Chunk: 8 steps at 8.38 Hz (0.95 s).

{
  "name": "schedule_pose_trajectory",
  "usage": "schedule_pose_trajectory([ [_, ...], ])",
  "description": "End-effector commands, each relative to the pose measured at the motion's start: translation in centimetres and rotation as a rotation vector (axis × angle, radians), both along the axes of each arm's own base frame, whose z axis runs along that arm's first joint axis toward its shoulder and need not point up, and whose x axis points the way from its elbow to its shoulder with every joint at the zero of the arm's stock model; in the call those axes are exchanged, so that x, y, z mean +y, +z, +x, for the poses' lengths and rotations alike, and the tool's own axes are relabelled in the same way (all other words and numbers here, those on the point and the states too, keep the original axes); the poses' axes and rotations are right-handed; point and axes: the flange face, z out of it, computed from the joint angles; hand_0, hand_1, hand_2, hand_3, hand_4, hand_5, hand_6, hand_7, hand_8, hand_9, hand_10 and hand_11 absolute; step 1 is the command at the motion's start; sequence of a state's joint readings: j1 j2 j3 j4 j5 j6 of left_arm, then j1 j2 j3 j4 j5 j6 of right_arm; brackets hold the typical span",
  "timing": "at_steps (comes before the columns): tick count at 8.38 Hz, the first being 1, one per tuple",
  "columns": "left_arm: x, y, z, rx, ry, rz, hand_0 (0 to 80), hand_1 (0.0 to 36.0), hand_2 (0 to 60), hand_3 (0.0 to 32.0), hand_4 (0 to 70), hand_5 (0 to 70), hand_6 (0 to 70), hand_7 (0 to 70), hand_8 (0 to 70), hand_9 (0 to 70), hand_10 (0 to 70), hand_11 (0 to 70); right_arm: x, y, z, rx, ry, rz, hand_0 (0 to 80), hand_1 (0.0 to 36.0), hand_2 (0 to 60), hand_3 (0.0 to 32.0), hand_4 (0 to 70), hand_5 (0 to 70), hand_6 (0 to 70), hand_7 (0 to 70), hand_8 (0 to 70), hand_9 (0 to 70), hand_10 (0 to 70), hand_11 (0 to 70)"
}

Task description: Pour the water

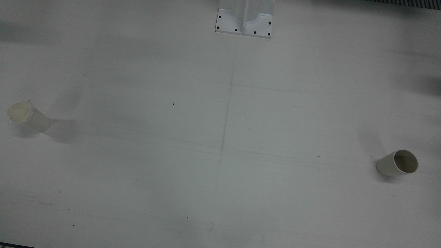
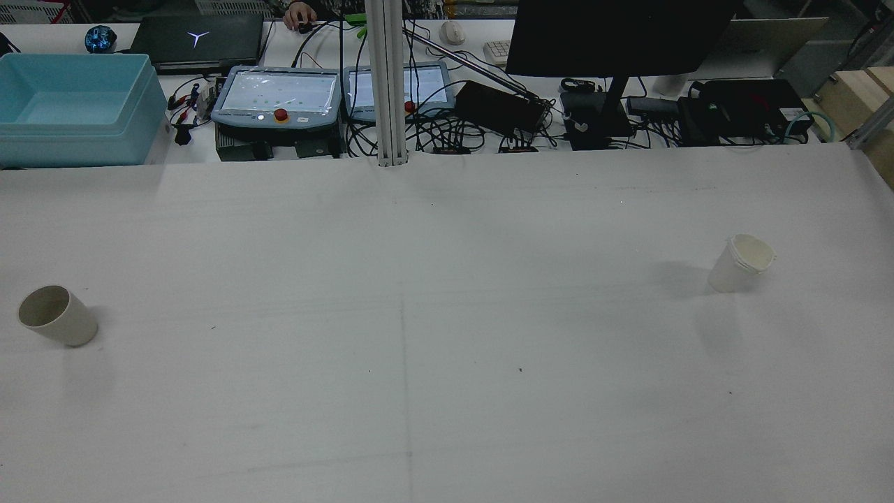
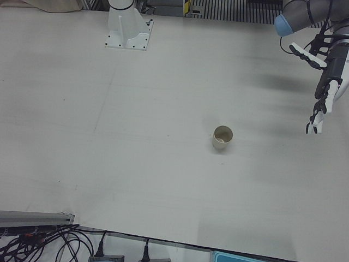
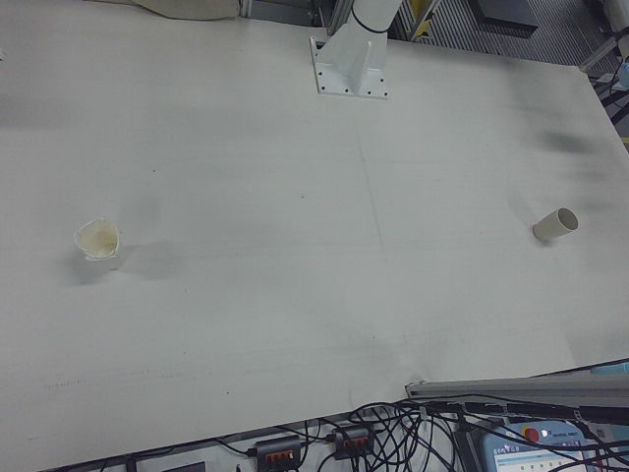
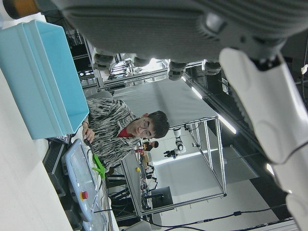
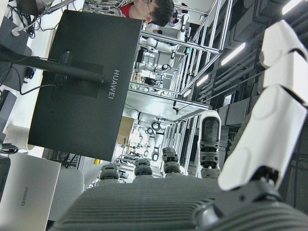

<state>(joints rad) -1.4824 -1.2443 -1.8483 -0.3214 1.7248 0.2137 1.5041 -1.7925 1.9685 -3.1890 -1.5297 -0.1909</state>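
Cups, two, paper, tapered, both upright on the white table (image 2: pixel 447 293), well apart.

Item one: plain cup (image 2: pixel 56 316), smooth wall, round rim; stood at 9 o'clock in the rear view, before the left arm. Contents cannot be made out.

Item two: nested cup stack (image 2: pixel 742 262), cream, rim crumpled and layered; stood at 3 o'clock in the rear view. The number of cups nested cannot be counted.

Left hand (image 3: pixel 322 103): seen at 2 o'clock in the left-front view, above the table, fingers spread, nothing held, well apart from the plain cup; arm cut off by the frame.

Right hand (image 6: pixel 202 192): seen only by its own camera, fingers extended and apart, nothing between them.

Pedestal base (image 1: pixel 245 19), one, white metal, bolted, cut off at 12 o'clock in the front view.
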Motion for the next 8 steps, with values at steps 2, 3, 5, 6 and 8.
schedule_pose_trajectory([
  [2,0.9,1.2,-0.1,-0.011,-0.002,0.0,43.8,2.0,0.0,16.4,8.4,0.1,0.0,11.2,0.9,0.8,1.5,3.1,0.2,-0.2,0.2,0.008,0.004,0.003,47.1,13.4,13.4,0.0,6.1,53.1,5.0,12.4,4.1,5.5,2.9,5.5],
  [3,1.4,4.7,0.2,-0.055,-0.006,-0.002,44.4,2.3,0.0,17.8,7.6,2.1,0.0,11.9,0.7,0.9,2.1,4.0,0.3,-0.1,0.1,0.014,0.0,0.002,46.7,12.2,12.5,0.0,7.1,54.1,5.1,12.8,4.0,5.5,2.9,5.2],
  [5,3.4,13.0,0.8,-0.163,-0.007,-0.023,49.9,9.4,0.0,26.2,6.0,6.8,0.0,12.8,1.1,1.1,3.3,6.5,0.4,-0.1,0.0,0.041,0.002,-0.002,46.3,11.7,12.4,0.0,7.4,56.6,5.1,13.4,4.0,5.4,2.5,4.6],
  [6,4.0,16.1,1.1,-0.196,-0.005,-0.022,50.1,10.1,0.0,14.0,8.8,9.4,1.1,12.7,1.6,1.1,2.6,5.4,0.3,-0.2,-0.2,0.081,0.004,0.001,46.4,12.1,13.2,0.0,6.8,58.1,5.1,13.7,4.1,5.5,2.2,4.3],
  [8,4.4,19.5,2.9,-0.259,0.037,-0.017,49.3,10.0,0.0,11.4,9.5,6.3,0.9,13.1,0.9,1.2,3.4,6.5,0.0,-0.5,-1.0,0.121,-0.012,0.01,46.9,13.0,14.2,0.0,8.0,58.9,5.7,14.6,4.1,5.6,3.3,6.0],
])
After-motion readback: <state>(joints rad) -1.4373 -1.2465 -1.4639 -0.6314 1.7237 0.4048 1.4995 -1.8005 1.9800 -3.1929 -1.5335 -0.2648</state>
